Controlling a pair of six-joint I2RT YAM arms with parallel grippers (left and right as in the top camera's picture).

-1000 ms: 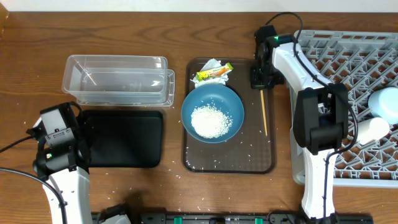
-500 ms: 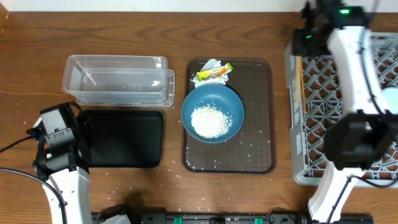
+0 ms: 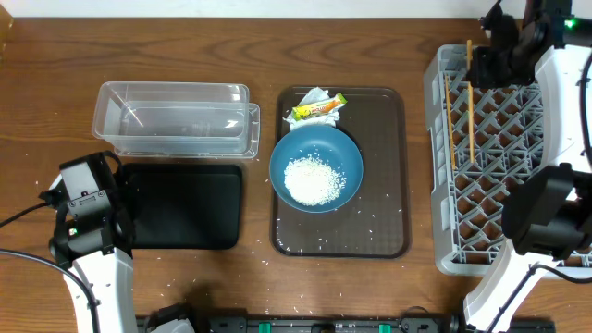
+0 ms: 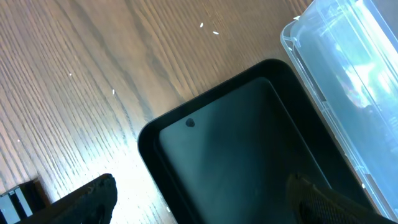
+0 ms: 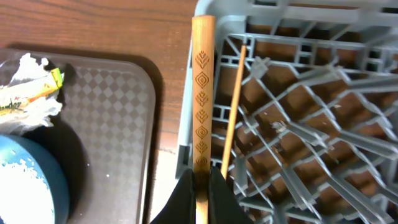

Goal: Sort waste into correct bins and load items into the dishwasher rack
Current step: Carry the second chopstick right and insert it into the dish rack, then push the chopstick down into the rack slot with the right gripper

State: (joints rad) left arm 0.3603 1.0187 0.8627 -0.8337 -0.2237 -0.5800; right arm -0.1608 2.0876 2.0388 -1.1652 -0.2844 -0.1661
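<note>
Fingertips of the right gripper (image 5: 200, 179) are pinched tight on a patterned chopstick (image 5: 203, 93). It is pale wood with a straight shaft, and a column of small diamond marks runs down one face. A thin chopstick (image 5: 231, 106), plain and darker, runs just beside it. Its near end disappears behind the fingers, so I cannot tell whether it is gripped too.

Both sticks lie over the left edge of the dishwasher rack (image 5: 311, 124), which is grey moulded plastic with an open diagonal lattice and a slotted wall. The right wrist view also shows a diamond-embossed surface on the brown tray (image 5: 112, 112). The overhead view shows that tray only as flat brown. The overhead view gives the layout instead, with the two sticks parallel above the rack's left columns.

The left gripper (image 4: 205, 208) is spread wide, with one dark fingertip at each lower corner of its own view. It holds nothing. Below it is the black tray (image 4: 236, 155), smooth and matte, with rounded corners and a raised lip. The clear tub (image 4: 348, 74) stands just beside the tray, glossy and thin-walled.

On the brown tray sits the dark-blue bowl (image 3: 277, 162), round and holding a heap of white rice (image 3: 314, 180). Behind the bowl are the crumpled tissue (image 3: 314, 95) and the yellow-green wrapper (image 3: 319, 109). Stray grains (image 3: 370, 222) dot the tray and the wood-grain table (image 3: 277, 46).
</note>
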